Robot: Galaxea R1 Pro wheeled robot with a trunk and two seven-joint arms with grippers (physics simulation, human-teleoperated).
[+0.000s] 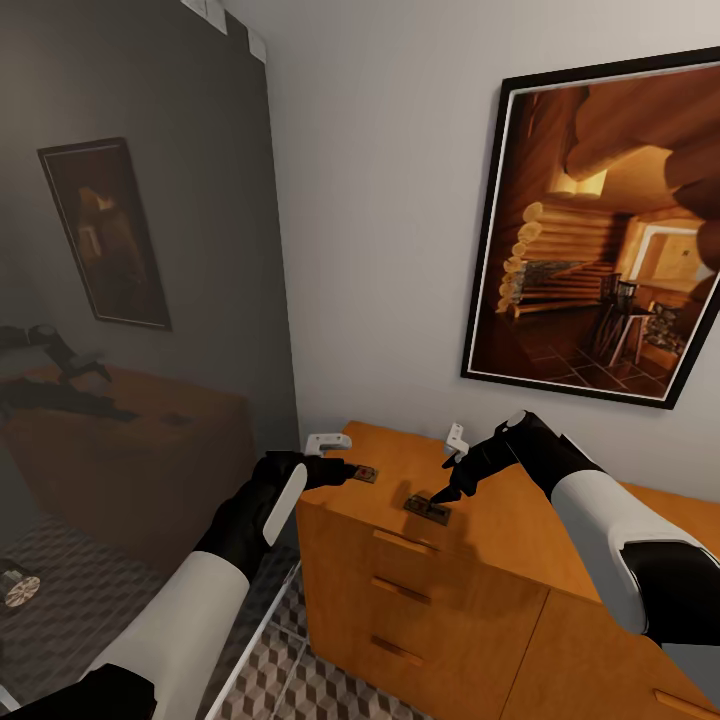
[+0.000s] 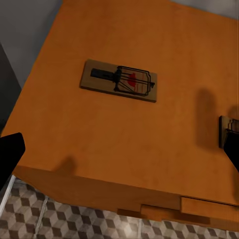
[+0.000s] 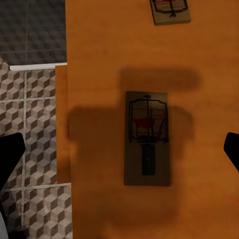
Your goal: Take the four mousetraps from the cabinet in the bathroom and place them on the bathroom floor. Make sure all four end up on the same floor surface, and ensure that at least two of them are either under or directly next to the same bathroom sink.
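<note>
Cabinet (image 1: 520, 540): an orange-brown wooden unit stood against the white wall, with a flat top and drawer fronts carrying slim bar handles.
Left mousetrap (image 2: 119, 79): it lay flat on the cabinet top near the corner by the dark glass panel, with its wire frame and a red mark on the board; in the head view it sat just beyond the left fingers (image 1: 366, 473).
Right mousetrap (image 3: 147, 137): it lay flat on the cabinet top close to the front edge, in shadow, well apart from the other trap.
Left gripper (image 1: 345, 470): it was held low over the cabinet's corner, pointing at the left mousetrap; its fingers were spread, with dark tips at both edges of the left wrist view, and held nothing.
Right gripper (image 1: 445, 497): it hung right above the right mousetrap, fingers spread to either side of the board in the right wrist view; whether the tips touched the wood could not be told.
Bathroom floor (image 1: 300, 690): cube-patterned tiles showed in front of the cabinet and beside it.
Framed picture (image 1: 600, 230): a log-cabin interior hung on the wall above the cabinet.
Dark glass panel (image 1: 130, 280): it stood to the left, reflecting the room.
</note>
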